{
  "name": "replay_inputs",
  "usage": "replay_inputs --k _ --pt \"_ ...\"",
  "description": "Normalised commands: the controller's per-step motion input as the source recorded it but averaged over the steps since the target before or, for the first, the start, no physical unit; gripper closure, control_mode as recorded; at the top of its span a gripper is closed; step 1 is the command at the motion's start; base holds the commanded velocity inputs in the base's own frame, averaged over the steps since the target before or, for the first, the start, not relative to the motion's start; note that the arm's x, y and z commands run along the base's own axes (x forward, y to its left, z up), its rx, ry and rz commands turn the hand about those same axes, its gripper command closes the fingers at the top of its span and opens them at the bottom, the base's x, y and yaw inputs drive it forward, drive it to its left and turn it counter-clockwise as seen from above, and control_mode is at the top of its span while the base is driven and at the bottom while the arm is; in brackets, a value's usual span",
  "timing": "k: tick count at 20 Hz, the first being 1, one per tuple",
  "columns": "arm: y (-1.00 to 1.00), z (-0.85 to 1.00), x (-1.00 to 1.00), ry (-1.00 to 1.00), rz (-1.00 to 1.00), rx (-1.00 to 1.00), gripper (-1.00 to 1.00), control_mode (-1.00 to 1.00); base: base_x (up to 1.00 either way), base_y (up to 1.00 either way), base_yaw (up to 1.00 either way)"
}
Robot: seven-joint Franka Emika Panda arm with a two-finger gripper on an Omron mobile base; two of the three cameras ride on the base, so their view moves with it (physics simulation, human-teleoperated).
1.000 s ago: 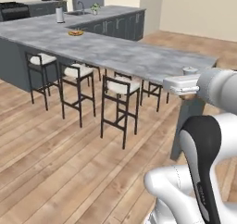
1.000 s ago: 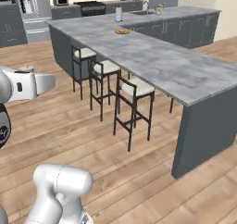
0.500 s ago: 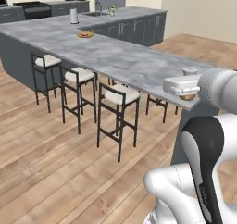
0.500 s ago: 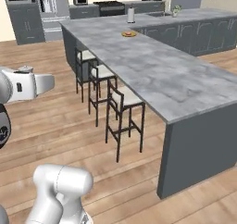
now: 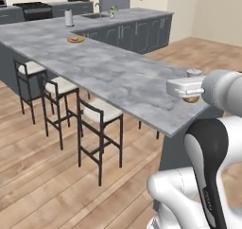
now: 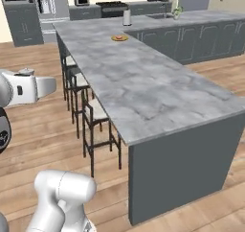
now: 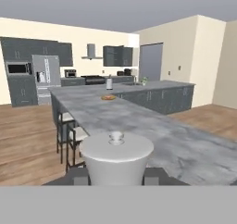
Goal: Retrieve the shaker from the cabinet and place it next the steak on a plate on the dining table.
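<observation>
Your gripper (image 5: 191,92) is clenched on the shaker (image 5: 192,74), carried upright out at the near end of the dining table (image 5: 118,76). In the left base view you can see the pale top poking above the hand and a bit of orange-brown body under it. In the hand view the shaker's cap (image 7: 116,157) sits right between the dark fingertips (image 7: 79,176), so the hold looks centred. I'd guess it's kept upright and close to the hand so it doesn't slip while the base is driving.

Going left to right in the left base view: three stools (image 5: 100,113) are tucked under the table's edge, then the long marble top. The plate (image 5: 75,39) sits far down it near the other end, well apart from the shaker. Something small lies on it, presumably the steak, but it's too small to tell. Past that there's a pale canister (image 5: 69,17) on the back counter.

So you're mid-carry, I reckon, and the plate is a long way from reach.

No brands or writing readable anywhere.
</observation>
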Motion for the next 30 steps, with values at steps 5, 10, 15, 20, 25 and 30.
replay_inputs --k 5,10,15,20,25,30 --pt "0.00 0.00 0.00 0.00 0.00 0.00 1.00 1.00 0.57 -1.00 0.26" --pt "0.00 0.00 0.00 0.00 0.00 0.00 1.00 1.00 0.52 -1.00 0.34" --pt "0.00 0.00 0.00 0.00 0.00 0.00 1.00 1.00 0.48 -1.00 0.39" --pt "0.00 0.00 0.00 0.00 0.00 0.00 1.00 1.00 0.10 -1.00 0.45" --pt "0.00 0.00 0.00 0.00 0.00 0.00 1.00 1.00 -0.38 -1.00 0.47" --pt "0.00 0.00 0.00 0.00 0.00 0.00 1.00 1.00 -0.53 -1.00 0.45"
